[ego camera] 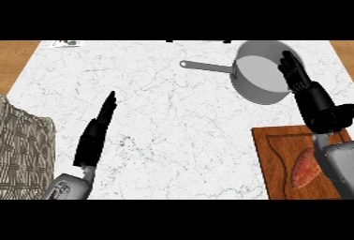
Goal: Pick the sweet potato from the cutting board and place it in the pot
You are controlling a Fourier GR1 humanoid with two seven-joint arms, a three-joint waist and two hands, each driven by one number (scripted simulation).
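The sweet potato lies on the wooden cutting board at the lower right of the frame, partly hidden by the right forearm. The right robot hand is above it with straight, spread fingers holding nothing, over the near rim of the grey pot at the upper right, whose handle points left. The left robot hand is at the lower left over the white marble surface, fingers straight and together, holding nothing

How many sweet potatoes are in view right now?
1. The sweet potato lies on the cutting board at lower right, beside the right forearm, which may hide part of the board.
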